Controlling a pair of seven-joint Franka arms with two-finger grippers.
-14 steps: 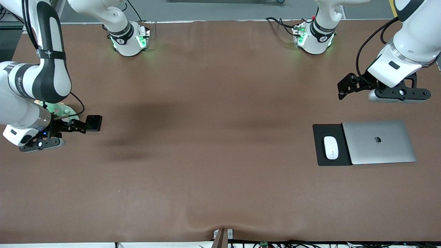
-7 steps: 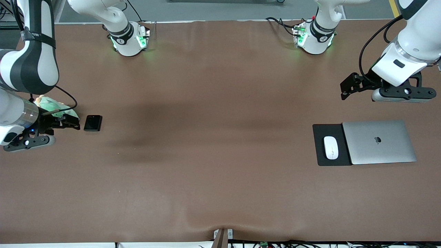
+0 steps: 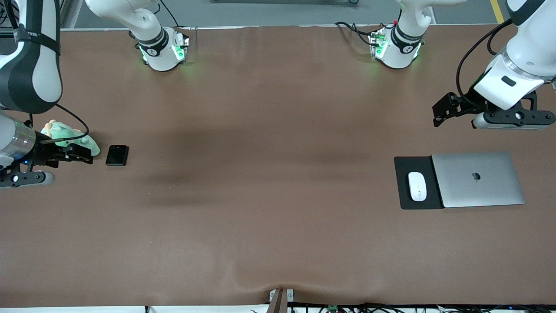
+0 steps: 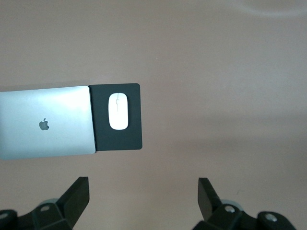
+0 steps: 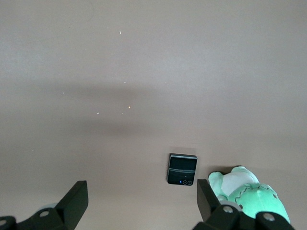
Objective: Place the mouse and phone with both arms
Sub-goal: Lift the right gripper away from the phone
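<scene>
Two hands hang over the brown table, and neither grasps anything. The right hand is up in the air at the right arm's end of the table, its fingers spread wide and empty as the right wrist view shows. The phone lies flat on the table just beside that hand, apart from it, with its camera dots along one edge. A pale green plush toy lies near the phone, closer to the table's end and a little farther from the front camera; the two do not touch.

At the left arm's end, the left hand hovers over bare table, its fingers likewise spread apart and empty. The mouse rests on a black pad, well apart from that hand and nearer the front camera than the spot it hangs over. A closed silver laptop sits right beside the mouse, overlapping the pad's edge, toward the table's end
</scene>
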